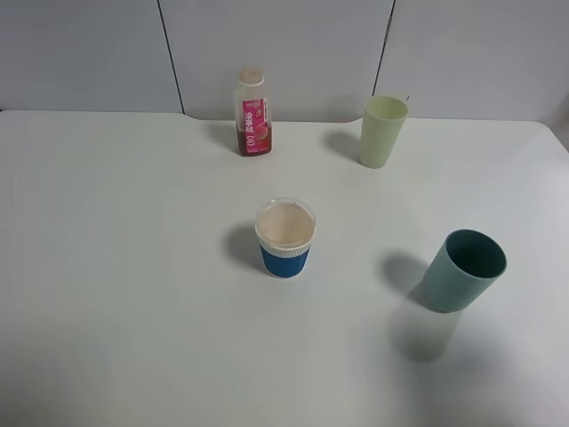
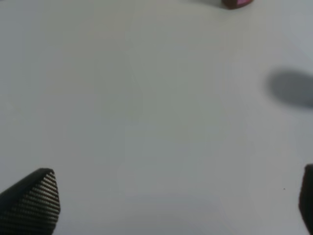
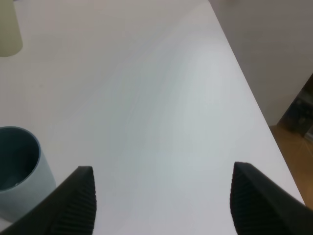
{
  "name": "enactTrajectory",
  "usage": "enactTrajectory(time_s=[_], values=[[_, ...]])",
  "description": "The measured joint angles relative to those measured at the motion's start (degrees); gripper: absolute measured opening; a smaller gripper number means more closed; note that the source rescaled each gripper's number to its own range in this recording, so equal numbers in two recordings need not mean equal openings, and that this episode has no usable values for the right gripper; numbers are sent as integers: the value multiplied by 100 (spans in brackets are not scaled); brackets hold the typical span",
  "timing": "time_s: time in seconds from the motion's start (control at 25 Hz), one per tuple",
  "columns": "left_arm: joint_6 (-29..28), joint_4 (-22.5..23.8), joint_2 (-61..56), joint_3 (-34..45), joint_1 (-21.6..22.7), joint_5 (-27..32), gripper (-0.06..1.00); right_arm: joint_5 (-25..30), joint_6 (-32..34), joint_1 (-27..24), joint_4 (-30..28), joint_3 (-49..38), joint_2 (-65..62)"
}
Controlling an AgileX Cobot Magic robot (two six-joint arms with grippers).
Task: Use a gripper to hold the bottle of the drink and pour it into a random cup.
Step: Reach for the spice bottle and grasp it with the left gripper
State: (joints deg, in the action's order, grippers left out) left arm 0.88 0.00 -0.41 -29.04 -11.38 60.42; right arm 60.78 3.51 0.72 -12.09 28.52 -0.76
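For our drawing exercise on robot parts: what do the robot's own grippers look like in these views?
Only the fingertips show. The left gripper has black, wedge-shaped fingers with finely ribbed grip faces. The right gripper has matching black, tapered, ribbed fingers. No arms, cables or markings are in view.
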Motion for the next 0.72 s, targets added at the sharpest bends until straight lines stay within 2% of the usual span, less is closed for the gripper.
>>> enactTrajectory(time_s=[0.4,0.72], values=[[0,-77,0,-8,0,-37,100,0,0,0,0,0,0],[6,-264,660,-349,0,-699,100,0,0,0,0,0,0]])
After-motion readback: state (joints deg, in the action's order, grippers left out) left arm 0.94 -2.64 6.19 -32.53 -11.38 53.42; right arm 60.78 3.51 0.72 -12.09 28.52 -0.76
